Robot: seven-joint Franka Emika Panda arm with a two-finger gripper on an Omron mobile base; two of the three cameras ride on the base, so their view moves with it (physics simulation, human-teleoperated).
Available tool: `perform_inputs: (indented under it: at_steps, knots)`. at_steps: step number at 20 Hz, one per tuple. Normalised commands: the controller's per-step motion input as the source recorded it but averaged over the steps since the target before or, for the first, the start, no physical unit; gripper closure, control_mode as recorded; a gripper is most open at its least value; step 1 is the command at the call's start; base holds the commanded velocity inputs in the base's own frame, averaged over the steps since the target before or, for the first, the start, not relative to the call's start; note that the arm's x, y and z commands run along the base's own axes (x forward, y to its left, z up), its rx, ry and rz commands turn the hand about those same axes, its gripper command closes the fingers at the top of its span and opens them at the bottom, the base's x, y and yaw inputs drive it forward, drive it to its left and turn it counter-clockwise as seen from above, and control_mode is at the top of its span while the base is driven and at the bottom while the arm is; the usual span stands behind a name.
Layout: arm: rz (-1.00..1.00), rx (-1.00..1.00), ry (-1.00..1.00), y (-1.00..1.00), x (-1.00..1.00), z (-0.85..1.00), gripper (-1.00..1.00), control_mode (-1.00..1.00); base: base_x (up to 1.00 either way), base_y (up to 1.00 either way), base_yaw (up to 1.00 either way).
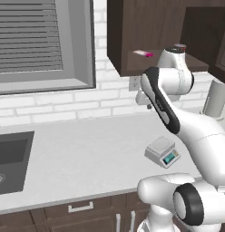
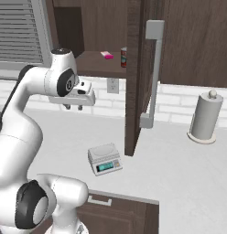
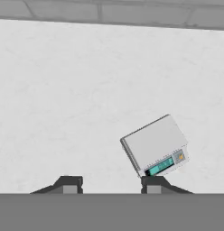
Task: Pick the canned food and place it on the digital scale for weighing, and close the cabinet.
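Your canned food [image 2: 123, 57] is sitting upright on the shelf of the open cabinet [image 2: 133, 77], near the shelf's front edge and just behind the edge of the swung-out door; in the left base view only its top [image 1: 180, 46] is peeking over the arm's upper joint. A flat pink-and-white item [image 2: 106, 55] is lying on the same shelf, a little to the can's left. The cabinet door is standing open, edge-on toward you in the right base view, with its long silver bar handle [image 2: 153, 75] facing right.

The digital scale [image 2: 105, 158] is resting on the counter [image 1: 82, 158] below the shelf, near the door's lower corner, its teal display turned toward the counter's front edge. Nothing is lying on its platform.

You are holding the arm bent high, elbow raised level with the shelf and the hand hanging down over the counter by the back wall. The gripper [image 2: 72, 107] is pointing downward, above the counter and well apart from the can. In the hand view the gripper [image 3: 112, 184] is spread wide with nothing between its fingertips [image 3: 68, 182], and the scale [image 3: 155, 145] is lying just above the right tip.

Bare counter is stretching left of the scale toward the sink [image 1: 12, 158]. A tall grey cylinder [image 2: 205, 118] is standing to the right of the door, well apart from the scale.
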Motion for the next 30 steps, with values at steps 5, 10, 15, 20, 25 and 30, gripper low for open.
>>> perform_inputs:
  at_steps: [5,10,15,20,25,30]
  knots:
    - [0.0,0.0,-0.08,0.0,-0.31,0.0,-1.0,-1.0,0.0,0.0,0.0]
    - [-0.05,-0.02,-0.08,0.0,-0.66,0.13,-1.0,-1.0,0.0,0.0,0.0]
    - [-0.14,-0.06,-0.06,-0.01,-0.6,0.59,-1.0,-1.0,0.0,0.0,0.0]
    - [-0.12,-0.06,-0.15,-0.16,-0.33,0.46,-1.0,-1.0,0.0,0.0,0.0]
    - [-0.06,0.0,-0.1,-0.28,-0.17,0.62,-1.0,-1.0,0.0,0.0,0.0]
    - [-0.05,0.0,-0.07,-0.16,-0.01,0.72,-1.0,-1.0,0.0,0.0,0.0]
